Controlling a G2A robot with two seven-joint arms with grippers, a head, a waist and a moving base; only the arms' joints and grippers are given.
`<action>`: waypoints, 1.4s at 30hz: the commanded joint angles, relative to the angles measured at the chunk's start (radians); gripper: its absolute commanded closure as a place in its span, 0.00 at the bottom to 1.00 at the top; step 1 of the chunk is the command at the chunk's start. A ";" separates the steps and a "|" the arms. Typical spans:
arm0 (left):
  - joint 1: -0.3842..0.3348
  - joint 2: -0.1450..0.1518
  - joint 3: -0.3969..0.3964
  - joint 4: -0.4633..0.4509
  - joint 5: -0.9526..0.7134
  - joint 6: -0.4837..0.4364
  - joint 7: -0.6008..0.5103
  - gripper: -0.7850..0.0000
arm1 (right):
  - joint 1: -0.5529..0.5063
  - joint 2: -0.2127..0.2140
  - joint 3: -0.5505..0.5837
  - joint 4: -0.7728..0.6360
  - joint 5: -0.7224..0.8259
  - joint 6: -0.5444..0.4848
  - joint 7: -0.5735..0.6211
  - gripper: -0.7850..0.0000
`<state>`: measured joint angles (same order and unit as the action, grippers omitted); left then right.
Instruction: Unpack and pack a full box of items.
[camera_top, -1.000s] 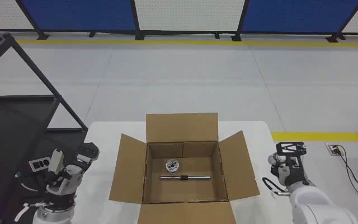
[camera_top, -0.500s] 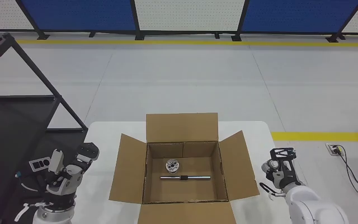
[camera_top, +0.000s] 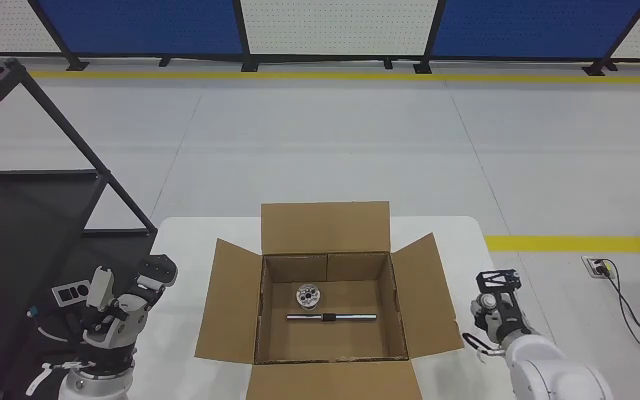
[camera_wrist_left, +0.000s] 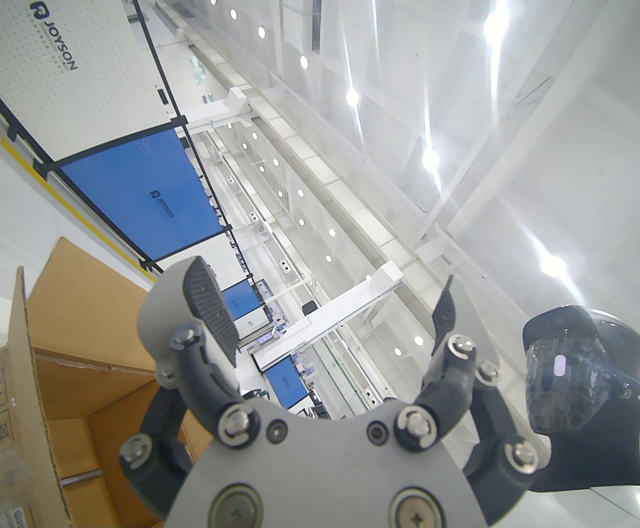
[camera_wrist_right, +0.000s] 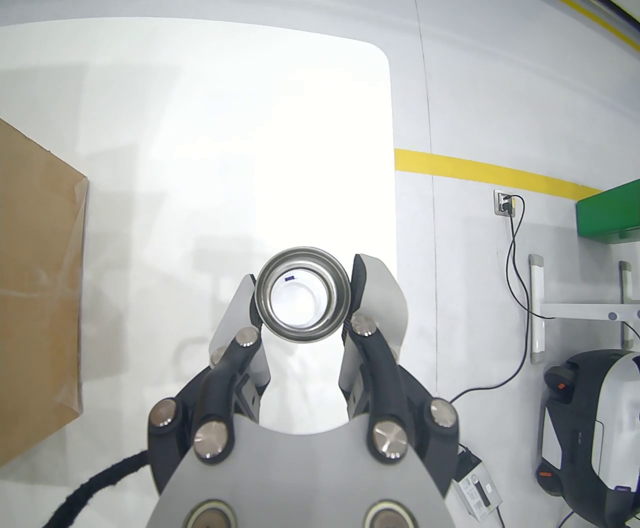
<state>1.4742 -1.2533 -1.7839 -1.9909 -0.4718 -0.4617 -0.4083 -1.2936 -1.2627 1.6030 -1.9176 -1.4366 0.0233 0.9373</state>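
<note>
Right pincer (camera_wrist_right: 302, 295) clamped on a metal ring (camera_wrist_right: 302, 334), squeezing it by its sides, ring's open mouth facing the wrist. It hangs over the white bench (camera_wrist_right: 250, 125), just outside the nearest flap of the cardboard box (camera_top: 325, 228). Left pincer (camera_wrist_left: 325, 300) sits on the far side of that box, fingers wide apart, nothing between them, tips aimed up at the ceiling. Box stands open between the two pincers, flaps spread. Down inside: a small round part (camera_top: 308, 295), and just beside it a slim metal rod (camera_top: 332, 317) lying flat on the box floor
</note>
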 joint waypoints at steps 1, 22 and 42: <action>0.000 0.000 0.000 0.000 0.000 0.000 0.000 0.00 | 0.006 0.000 -0.009 0.006 -0.002 -0.012 0.017 1.00; 0.000 0.000 0.000 0.000 0.000 0.000 0.000 0.00 | 0.050 -0.002 -0.005 0.133 0.166 -0.001 -0.020 1.00; 0.000 0.000 0.000 0.000 0.000 0.000 0.000 0.00 | 0.088 0.003 -0.033 0.186 0.167 0.025 -0.018 0.35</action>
<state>1.4742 -1.2533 -1.7839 -1.9909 -0.4718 -0.4617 -0.4083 -1.2056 -1.2603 1.5705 -1.7311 -1.2701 0.0469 0.9187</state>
